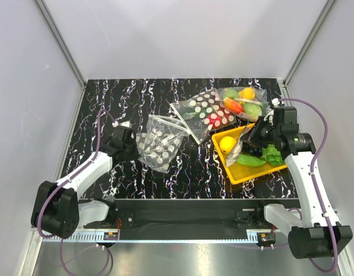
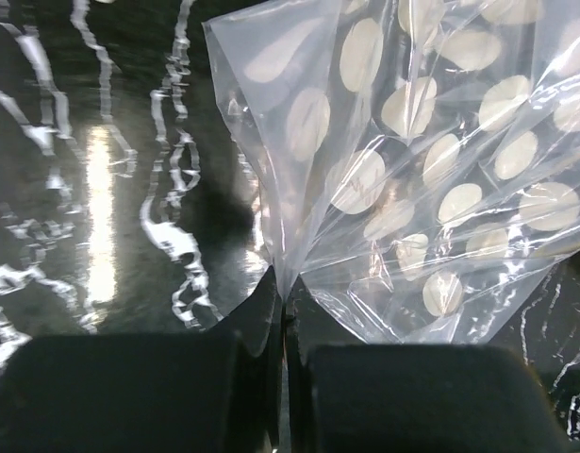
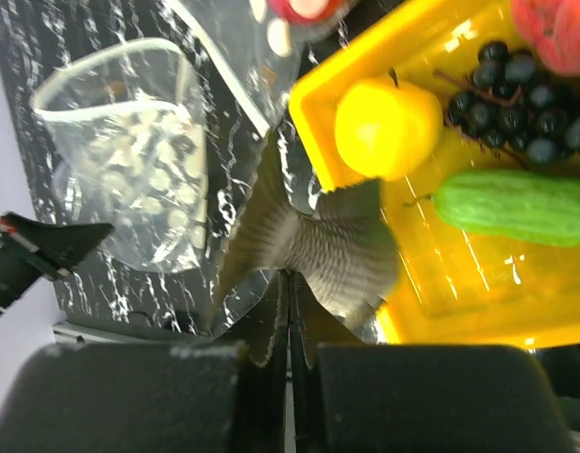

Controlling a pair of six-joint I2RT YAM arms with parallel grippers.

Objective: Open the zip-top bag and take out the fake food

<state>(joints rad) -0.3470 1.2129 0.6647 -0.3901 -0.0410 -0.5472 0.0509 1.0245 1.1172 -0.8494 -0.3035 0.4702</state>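
- The right gripper (image 3: 288, 293) is clamped tight on the tail of the grey fish (image 3: 327, 250). It holds the fish above the nine o'clock rim of the yellow tray (image 3: 478, 302), which sits at about four o'clock on the counter (image 1: 119, 103), taking the arm bases as six.
- The left gripper (image 2: 282, 297) is pinched shut on a fold of the zip-top bag (image 2: 412, 170). The bag lies just off the counter's middle, toward nine o'clock, with its mouth gaping.
- From the right wrist view I make out nothing inside that bag, though its crinkles and white dots hide some of it.
- The lemon (image 3: 389, 127) sits in the tray just beside the fish, and the lettuce (image 1: 273, 154) lies at the tray's three o'clock end. The fish therefore looks to be the last piece to set down.
- The fish straddles the rim, part of it over the counter, so letting go here risks it tipping off the edge.
- It would be better to carry it toward three o'clock until it hangs wholly over the tray. The bare patch between the lemon and the cucumber (image 3: 516, 206) is a good target, short of the grapes (image 3: 525, 104).
- The gripper should lower the fish close to the tray floor before its jaws part, since a hard plastic toy dropped from height may bounce out.
- The left side should hold the bag where it is, so the plastic doesn't drag across the counter.
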